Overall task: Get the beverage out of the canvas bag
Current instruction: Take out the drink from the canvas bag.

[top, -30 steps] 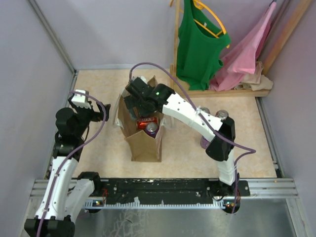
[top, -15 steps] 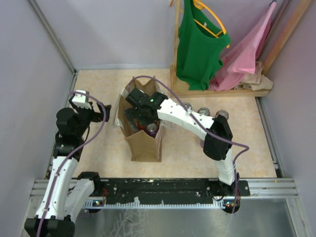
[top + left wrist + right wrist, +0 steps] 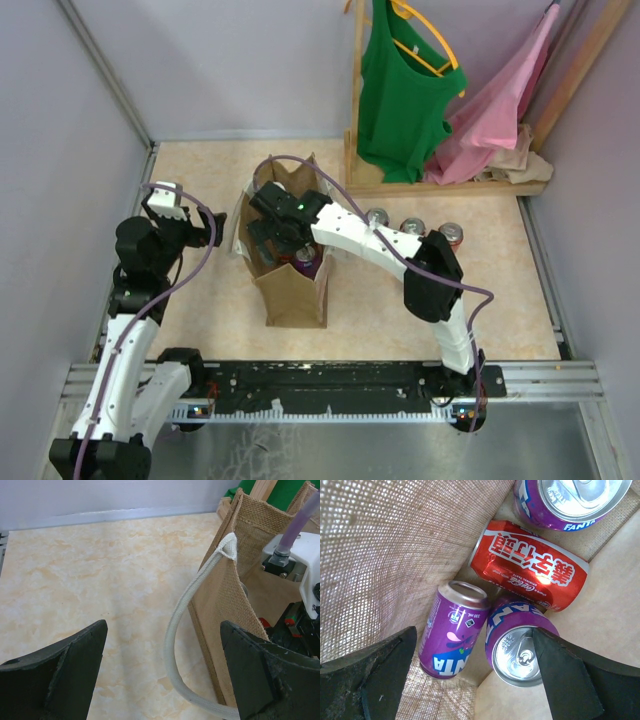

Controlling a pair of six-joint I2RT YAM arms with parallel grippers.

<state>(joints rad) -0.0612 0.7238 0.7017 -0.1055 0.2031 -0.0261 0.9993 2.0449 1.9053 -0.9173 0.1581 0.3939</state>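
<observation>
The canvas bag [image 3: 295, 295] stands upright on the table [image 3: 480, 300], mouth up, with the right gripper [image 3: 475, 680] hanging in that mouth, fingers spread wide and empty. On the bag's floor, between those fingers, one purple Fanta can [image 3: 520, 642] stands tab end up. A second Fanta can [image 3: 451, 632] leans beside it against the fabric wall, and a red Coca-Cola can [image 3: 535, 565] lies on its side just beyond, long axis crosswise. The left gripper [image 3: 162, 630], equally wide and empty, sits outside by the pale strap handle [image 3: 200, 577].

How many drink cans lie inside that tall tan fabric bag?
4. Purple aluminium Fanta can at top; red aluminium can on its side below it; second purple can lower left; third purple can beside that. Others may be hidden.
</observation>
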